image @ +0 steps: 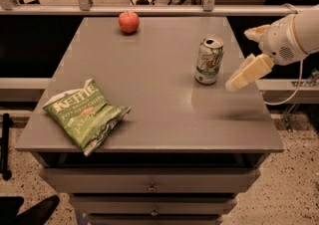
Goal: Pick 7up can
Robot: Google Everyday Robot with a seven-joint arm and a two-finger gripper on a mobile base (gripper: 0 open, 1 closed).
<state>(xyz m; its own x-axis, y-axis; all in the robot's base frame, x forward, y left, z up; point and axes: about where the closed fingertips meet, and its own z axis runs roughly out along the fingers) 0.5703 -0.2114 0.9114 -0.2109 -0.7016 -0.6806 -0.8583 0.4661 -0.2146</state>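
Observation:
The 7up can (209, 60) stands upright on the grey table (149, 104), right of the middle. It is silver-white with a green band, and its top is open. My gripper (239, 59) hovers above the table's right side, just right of the can and apart from it. Its two cream fingers are spread: one finger (247, 72) points down-left toward the can, and the other (256, 32) sits higher and behind. Nothing is held between them.
A green Kettle chip bag (85, 114) lies at the table's front left. A red apple (128, 22) sits at the back centre. A rail (149, 9) runs behind the table. Drawers (152, 187) are below the front edge.

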